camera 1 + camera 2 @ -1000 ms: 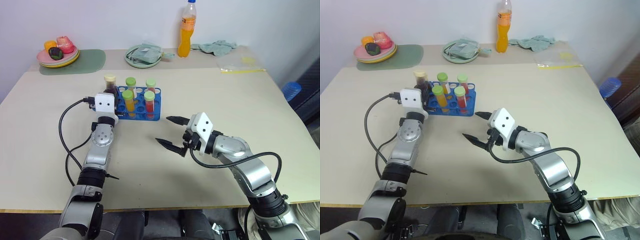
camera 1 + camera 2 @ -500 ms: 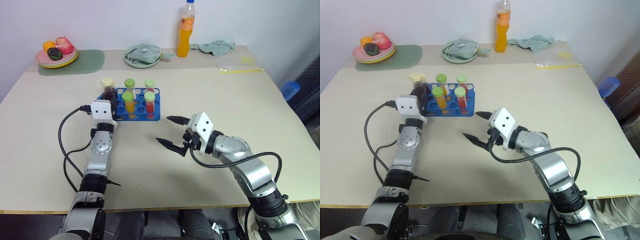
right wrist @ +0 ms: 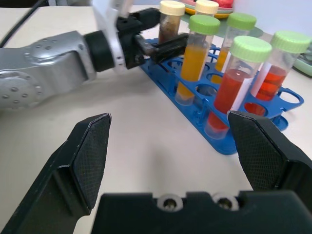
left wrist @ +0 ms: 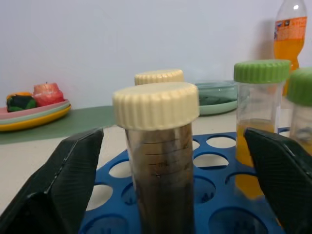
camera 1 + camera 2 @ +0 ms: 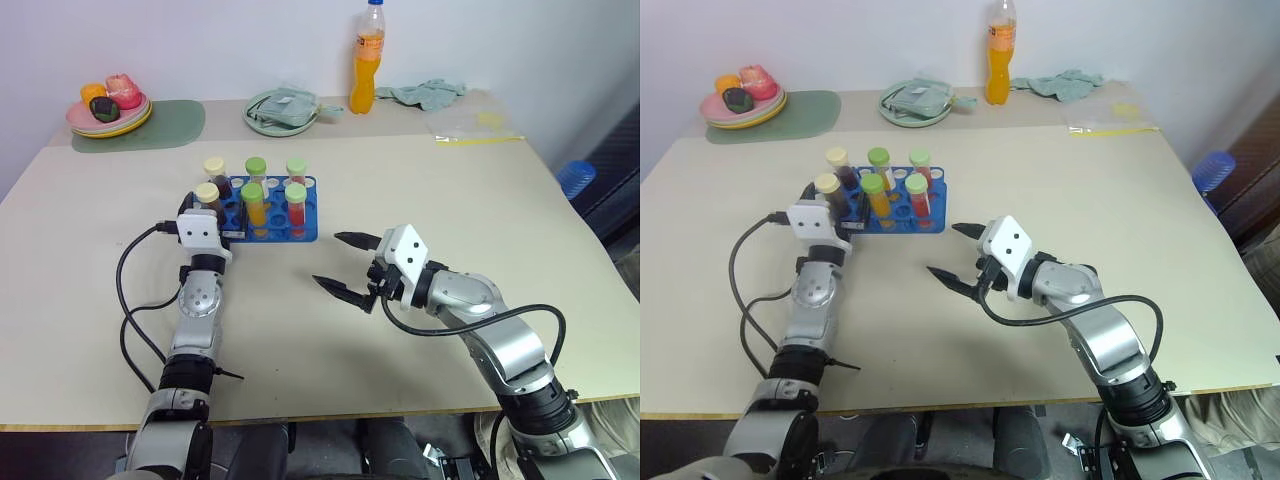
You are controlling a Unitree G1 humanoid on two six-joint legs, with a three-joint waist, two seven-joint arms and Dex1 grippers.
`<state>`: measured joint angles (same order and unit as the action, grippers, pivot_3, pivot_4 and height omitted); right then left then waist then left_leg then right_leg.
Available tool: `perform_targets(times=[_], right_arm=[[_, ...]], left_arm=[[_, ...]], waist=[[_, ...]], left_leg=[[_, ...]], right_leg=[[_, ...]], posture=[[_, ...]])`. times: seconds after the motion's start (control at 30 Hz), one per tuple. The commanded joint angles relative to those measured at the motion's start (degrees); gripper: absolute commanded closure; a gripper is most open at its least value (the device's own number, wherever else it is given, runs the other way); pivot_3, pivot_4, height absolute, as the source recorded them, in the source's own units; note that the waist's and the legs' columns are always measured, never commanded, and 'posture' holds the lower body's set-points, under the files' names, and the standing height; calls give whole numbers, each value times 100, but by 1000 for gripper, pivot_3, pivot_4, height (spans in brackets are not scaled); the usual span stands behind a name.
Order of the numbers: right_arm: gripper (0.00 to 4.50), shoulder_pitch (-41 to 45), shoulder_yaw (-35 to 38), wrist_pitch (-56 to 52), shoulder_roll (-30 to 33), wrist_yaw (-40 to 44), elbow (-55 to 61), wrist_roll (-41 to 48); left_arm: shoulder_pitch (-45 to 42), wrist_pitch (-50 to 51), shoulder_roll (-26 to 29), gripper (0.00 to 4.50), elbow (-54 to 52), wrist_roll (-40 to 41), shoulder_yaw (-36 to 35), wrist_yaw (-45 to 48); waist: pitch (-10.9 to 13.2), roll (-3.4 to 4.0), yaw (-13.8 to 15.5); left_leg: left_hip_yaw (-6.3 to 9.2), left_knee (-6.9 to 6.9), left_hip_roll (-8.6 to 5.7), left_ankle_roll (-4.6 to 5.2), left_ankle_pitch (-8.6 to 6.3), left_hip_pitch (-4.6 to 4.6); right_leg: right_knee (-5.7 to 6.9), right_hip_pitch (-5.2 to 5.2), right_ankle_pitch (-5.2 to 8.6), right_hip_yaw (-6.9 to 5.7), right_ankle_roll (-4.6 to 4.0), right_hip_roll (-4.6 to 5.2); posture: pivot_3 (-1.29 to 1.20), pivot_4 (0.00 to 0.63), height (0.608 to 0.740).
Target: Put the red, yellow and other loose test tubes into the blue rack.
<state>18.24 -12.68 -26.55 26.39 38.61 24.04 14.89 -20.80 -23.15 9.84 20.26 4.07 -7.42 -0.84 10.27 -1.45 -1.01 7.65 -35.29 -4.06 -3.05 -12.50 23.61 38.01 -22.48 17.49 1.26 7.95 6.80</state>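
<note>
Cream-capped tube [image 4: 157,146] newly released, racked

The left gripper [image 4: 161,185] lets go, its fingers [image 4: 58,180] now spread wide either side of the cream-capped dark tube [image 4: 158,146], which stands upright in the blue rack [image 5: 262,222]; the arm eases back.

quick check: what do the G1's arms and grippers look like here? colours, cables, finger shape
Both arms are silver-grey metal segments with black joints. Each wrist carries a white boxy housing with small dark dots. The left gripper and right gripper each have two black fingers with a fine cross-hatched texture, tapering to points. A black cable loops loose along each forearm. Two small screws sit in the right gripper's black base.
</note>
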Motion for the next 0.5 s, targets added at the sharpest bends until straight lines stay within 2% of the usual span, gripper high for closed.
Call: perform_targets(times=[0.03, 0.17, 0.3, 0.4, 0.5], right_arm=[[277, 50, 362, -88, 142, 75, 431, 242], [277, -62, 1025, -330, 554, 246, 545, 625], [277, -320, 2105, -683, 1082, 371, 268, 1105], [277, -646, 2780, -800, 1535, 628, -44, 1308], [277, -900, 3076, -697, 1874, 897, -321, 1329]], left_arm=[[503, 431, 227, 52, -1221, 461, -280, 298], [1435, 1641, 954, 52, -2507, 1198, -649, 1005], [2279, 2741, 1878, 52, -3280, 1993, -1064, 1901], [2646, 3298, 2507, 52, -3433, 2442, -1506, 2529], [2797, 3606, 2876, 52, -3409, 2626, -1730, 2959]], waist=[[0, 1, 2], [-1, 2, 13], [3, 10, 32], [3, 10, 76], [3, 12, 44]], left_leg=[[1, 0, 0, 0, 0, 0], [1, 2, 2, 1, -1, -1], [-1, 7, 4, 4, -2, -6], [-3, 5, 2, 11, -7, -8], [-10, 6, 4, 13, -8, -8]], right_leg=[[0, 0, 0, 0, 0, 0], [-1, 1, 0, 2, -1, 0], [-5, 8, 2, 3, -3, -1], [-14, 23, 2, -5, -3, 2], [-16, 23, 2, -4, -3, 3]], posture=[[0, 150, 740], [0, 150, 740], [0, 150, 740], [0, 150, 740], [0, 150, 740]])
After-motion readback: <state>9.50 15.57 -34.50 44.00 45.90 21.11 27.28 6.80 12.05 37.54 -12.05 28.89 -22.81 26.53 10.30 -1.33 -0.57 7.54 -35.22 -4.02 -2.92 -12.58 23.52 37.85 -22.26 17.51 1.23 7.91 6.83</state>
